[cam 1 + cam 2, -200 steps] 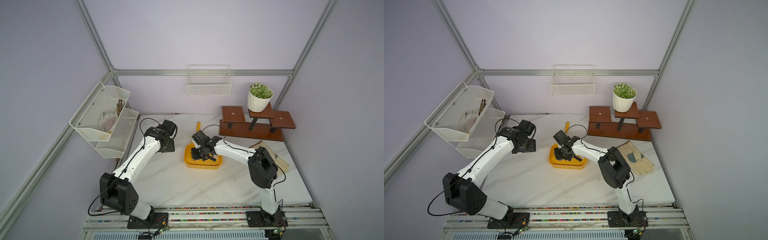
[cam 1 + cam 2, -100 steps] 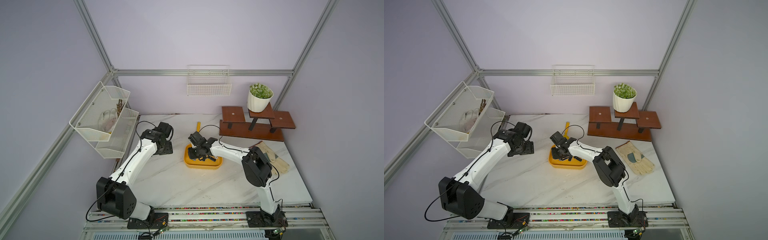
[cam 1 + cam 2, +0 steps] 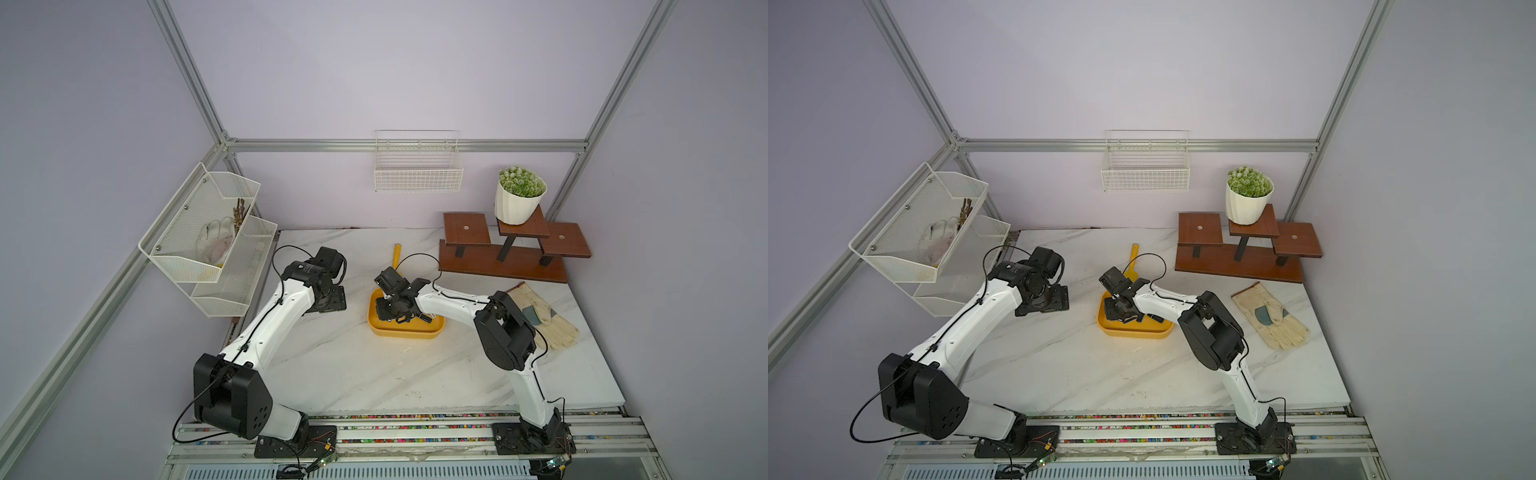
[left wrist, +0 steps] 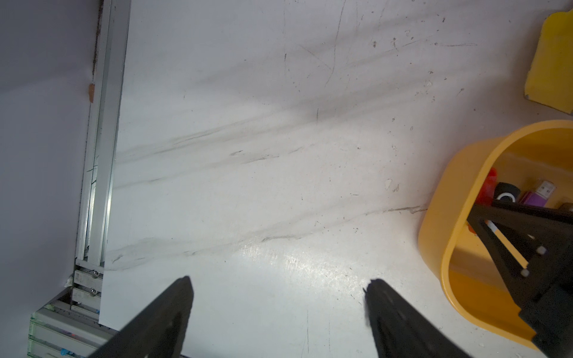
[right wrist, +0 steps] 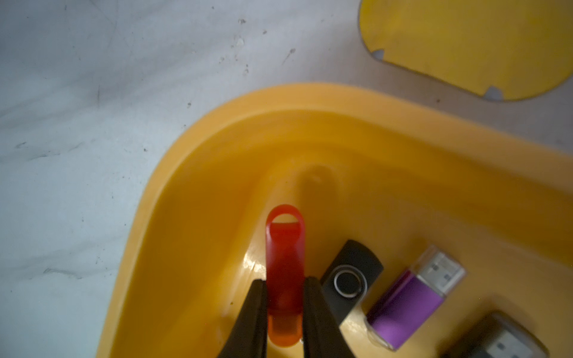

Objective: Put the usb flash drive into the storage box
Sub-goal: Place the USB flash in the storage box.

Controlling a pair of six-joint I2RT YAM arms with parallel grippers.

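The left gripper hangs with jaws spread wide over bare white marbled counter. There is open room around it, between the aluminium edge rail and the shallow yellow plastic storage box. In both top views the right arm hides most of the box's contents; the right wrist view shows them. There the right gripper pinches a red translucent usb flash drive inside the box's rounded corner. Just beside it lie a black swivel drive and a purple clear-capped drive. Whether the red drive touches the box floor cannot be told.
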